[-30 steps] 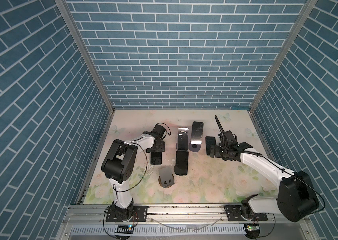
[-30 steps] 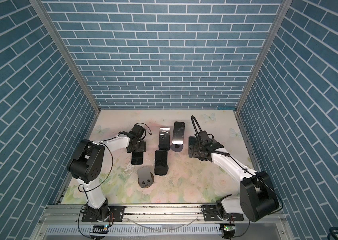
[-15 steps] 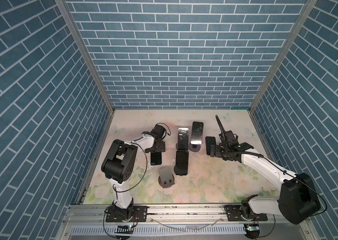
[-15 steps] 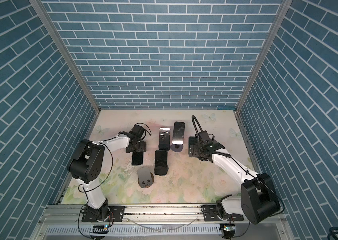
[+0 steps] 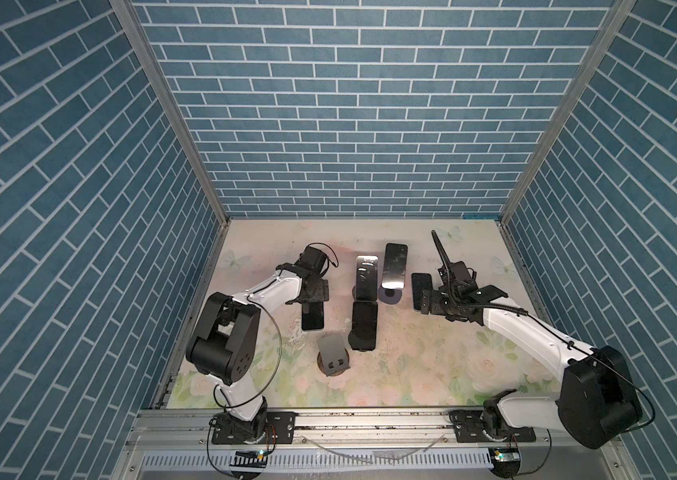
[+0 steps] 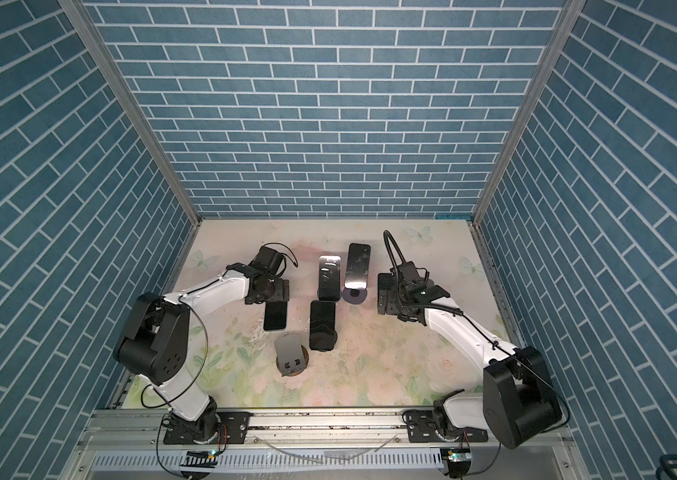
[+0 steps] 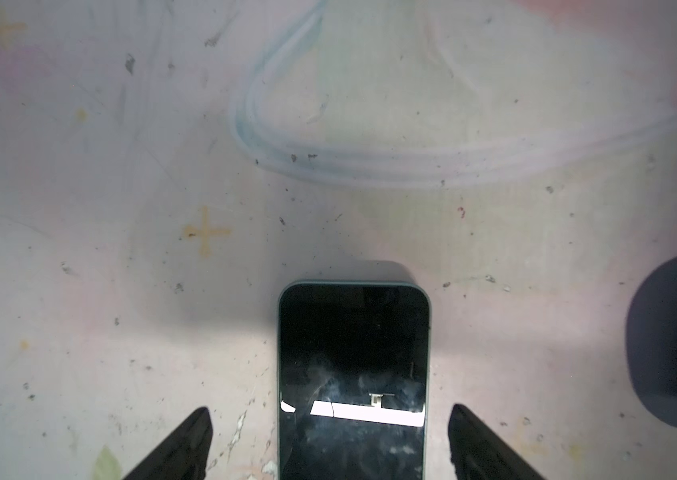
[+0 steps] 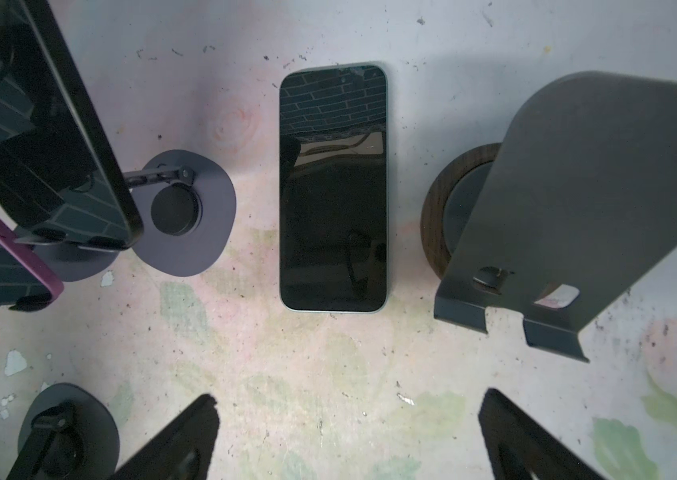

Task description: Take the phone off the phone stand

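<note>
Left gripper (image 7: 329, 408) hangs low over the table (image 7: 120, 208) with its fingers (image 7: 187, 444) spread and gripping nothing. The phone (image 7: 353, 365) lies flat, screen up, in the gap between them. A strip of bare table shows on either side of it, so neither finger touches it.

In both top views the phone (image 5: 312, 314) (image 6: 275, 315) lies lengthwise on the table just on the near side of the left gripper, off every stand. Close to its near end, toward the middle of the table, is the empty stand (image 5: 331, 347) (image 6: 290, 351), a tilted grey plate on a round brown foot, apart from the phone. Next to that a dark phone (image 5: 363, 326) leans on a stand of its own. Behind it a middle phone (image 5: 366, 274) and a far phone (image 5: 395, 264) lean on theirs. The far one's round purple base (image 5: 390, 296) shows under its lower edge.

On the other side of this group the right gripper (image 8: 350, 395) has its fingers (image 8: 178, 440) stretched wide, with only bare table between them. Past their tips in the right wrist view a second phone (image 8: 332, 187) lies flat, screen up, touching neither finger. It lies between a bare grey stand (image 8: 577, 208) on a wooden foot and two occupied stands, one holding a purple-cased phone (image 8: 0, 266).
</note>
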{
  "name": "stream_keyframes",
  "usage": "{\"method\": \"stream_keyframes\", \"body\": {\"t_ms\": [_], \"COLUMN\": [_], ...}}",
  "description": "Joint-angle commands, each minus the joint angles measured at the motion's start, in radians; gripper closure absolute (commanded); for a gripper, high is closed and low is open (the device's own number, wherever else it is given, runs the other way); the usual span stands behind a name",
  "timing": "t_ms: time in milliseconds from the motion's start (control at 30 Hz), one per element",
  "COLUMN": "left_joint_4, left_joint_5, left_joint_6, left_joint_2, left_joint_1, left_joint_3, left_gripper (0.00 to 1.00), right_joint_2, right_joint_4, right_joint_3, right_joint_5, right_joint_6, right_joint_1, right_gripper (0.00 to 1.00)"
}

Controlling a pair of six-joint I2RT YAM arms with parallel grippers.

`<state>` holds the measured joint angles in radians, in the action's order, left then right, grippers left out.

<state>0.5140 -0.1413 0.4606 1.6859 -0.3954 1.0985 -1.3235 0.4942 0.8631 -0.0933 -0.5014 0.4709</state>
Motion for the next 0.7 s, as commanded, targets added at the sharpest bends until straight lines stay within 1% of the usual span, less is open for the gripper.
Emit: {"method": "stream_keyframes", "body": {"t_ms": [0, 167, 467, 667], "left_joint_4": [0.024, 0.014, -0.007, -0.05], "left_joint_5": [-0.014, -0.006, -0.024, -0.023], "left_joint_6": [0.022, 0.041, 0.072, 0.076], "left_joint_2": [-0.066, -0.171, -0.346, -0.465], "left_joint_1": [0.005, 0.004, 0.003, 0.003], "left_joint_3": [-0.047, -0.12, -0.256, -0.324], "left_gripper": [0.1, 0.1, 0.1, 0.1], "right_joint_2": [0.018, 0.017, 0.031, 0.079], "right_joint_4": [0.003, -0.002, -0.008, -0.004], "right_joint_3": [-0.005, -0.006, -0.001, 0.018], "right_joint_5": [-0.017, -0.011, 0.006, 0.013], "right_joint_6": [-0.038, -0.042, -0.053, -0.057], "right_joint_1": [0.006, 0.009, 0.021, 0.07], "right_gripper": [0.01, 0.01, 0.01, 0.01]}}
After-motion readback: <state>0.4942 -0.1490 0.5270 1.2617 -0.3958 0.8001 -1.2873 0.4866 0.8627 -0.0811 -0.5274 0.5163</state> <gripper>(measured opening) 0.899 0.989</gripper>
